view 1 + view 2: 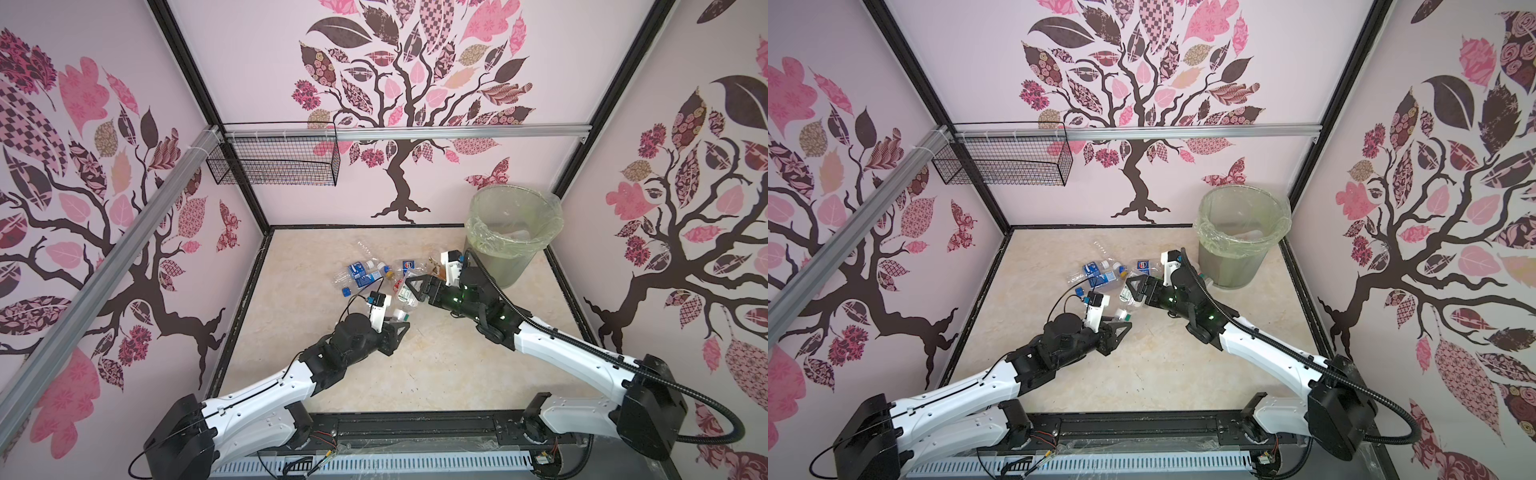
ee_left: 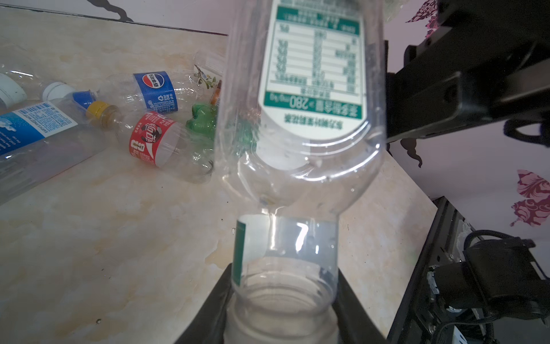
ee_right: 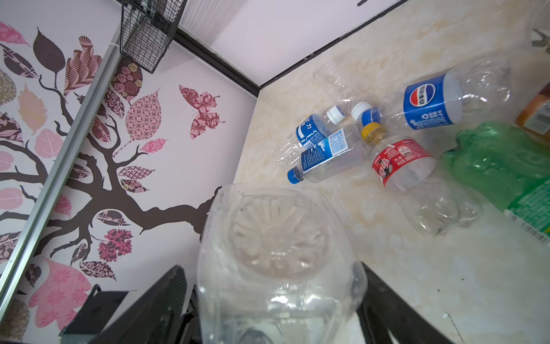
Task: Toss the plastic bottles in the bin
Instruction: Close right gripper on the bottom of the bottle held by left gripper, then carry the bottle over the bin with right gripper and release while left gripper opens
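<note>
My left gripper (image 2: 282, 303) is shut on the neck end of a clear bottle with a white and green label (image 2: 312, 74). This held bottle (image 1: 405, 294) (image 1: 1125, 296) hangs level above the table between both arms. My right gripper (image 3: 273, 297) straddles its ribbed base (image 3: 276, 238); one finger (image 3: 381, 297) touches the plastic, the opposite one stands a little off. In both top views the left gripper (image 1: 400, 329) (image 1: 1121, 328) and right gripper (image 1: 415, 286) (image 1: 1137, 289) face each other. The bin (image 1: 498, 266) (image 1: 1237, 266) stands at the back right, behind the right arm.
Several bottles lie in a pile (image 1: 365, 272) mid-table: a Pepsi-labelled one (image 3: 431, 102), a red-labelled one (image 3: 398, 160), a crushed green one (image 3: 500, 160), a blue-and-white one (image 3: 327, 152). A black wire basket (image 1: 274, 160) hangs on the back wall's left.
</note>
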Action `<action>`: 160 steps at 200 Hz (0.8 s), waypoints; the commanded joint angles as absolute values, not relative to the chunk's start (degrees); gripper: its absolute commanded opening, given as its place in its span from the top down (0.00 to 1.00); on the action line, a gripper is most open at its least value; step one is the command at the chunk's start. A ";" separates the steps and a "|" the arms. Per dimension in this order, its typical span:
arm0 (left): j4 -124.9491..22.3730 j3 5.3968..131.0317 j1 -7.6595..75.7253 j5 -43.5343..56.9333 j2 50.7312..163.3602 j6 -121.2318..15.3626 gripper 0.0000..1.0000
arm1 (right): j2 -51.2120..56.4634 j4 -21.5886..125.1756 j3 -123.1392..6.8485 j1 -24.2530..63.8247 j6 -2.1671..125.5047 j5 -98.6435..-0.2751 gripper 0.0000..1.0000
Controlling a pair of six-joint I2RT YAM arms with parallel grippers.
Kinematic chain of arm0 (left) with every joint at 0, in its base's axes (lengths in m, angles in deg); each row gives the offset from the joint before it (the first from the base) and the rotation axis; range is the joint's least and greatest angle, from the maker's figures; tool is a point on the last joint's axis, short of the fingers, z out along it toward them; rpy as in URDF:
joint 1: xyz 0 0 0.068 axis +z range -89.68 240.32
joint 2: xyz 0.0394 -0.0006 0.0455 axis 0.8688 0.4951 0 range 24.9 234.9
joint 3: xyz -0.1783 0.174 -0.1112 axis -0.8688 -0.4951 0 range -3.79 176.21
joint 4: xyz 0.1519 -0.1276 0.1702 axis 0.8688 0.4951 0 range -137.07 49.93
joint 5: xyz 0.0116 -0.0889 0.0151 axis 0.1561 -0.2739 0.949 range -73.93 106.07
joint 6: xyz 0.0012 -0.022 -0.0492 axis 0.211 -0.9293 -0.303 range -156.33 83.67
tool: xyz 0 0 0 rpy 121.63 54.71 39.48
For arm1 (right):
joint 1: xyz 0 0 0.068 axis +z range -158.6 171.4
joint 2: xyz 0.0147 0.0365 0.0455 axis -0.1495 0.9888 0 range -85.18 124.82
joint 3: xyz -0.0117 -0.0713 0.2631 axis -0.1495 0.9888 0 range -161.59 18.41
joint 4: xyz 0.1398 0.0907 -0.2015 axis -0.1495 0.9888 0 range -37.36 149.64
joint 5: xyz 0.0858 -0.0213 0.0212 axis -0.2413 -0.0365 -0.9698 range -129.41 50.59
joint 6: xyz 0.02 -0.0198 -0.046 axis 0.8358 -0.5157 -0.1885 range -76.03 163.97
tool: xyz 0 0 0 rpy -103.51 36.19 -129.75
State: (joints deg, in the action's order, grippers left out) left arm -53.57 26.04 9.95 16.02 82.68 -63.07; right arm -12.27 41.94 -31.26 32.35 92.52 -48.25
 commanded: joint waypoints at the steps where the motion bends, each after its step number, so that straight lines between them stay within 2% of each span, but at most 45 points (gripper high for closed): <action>1: -52.05 29.35 8.73 17.61 81.95 -65.00 0.64 | -10.16 41.72 -33.47 32.16 92.95 -50.90 0.13; 39: -49.04 33.32 7.41 18.91 83.95 -64.96 0.63 | -7.78 45.68 -37.84 32.05 90.02 -50.94 0.34; 71: -45.04 38.42 7.42 20.33 85.75 -64.12 0.52 | -7.78 52.00 -42.23 30.42 86.19 -48.90 0.46; 95: -40.90 43.24 7.50 21.05 85.97 -63.06 0.34 | -8.48 54.47 -45.43 25.54 84.42 -51.04 0.49; 121: -38.57 48.44 7.76 21.37 86.45 -62.35 0.03 | -9.19 63.65 -54.39 20.27 77.85 -49.45 0.49; 160: -34.19 60.71 7.77 21.10 90.89 -59.11 0.02 | -10.21 75.65 -72.87 10.14 67.00 -41.91 0.46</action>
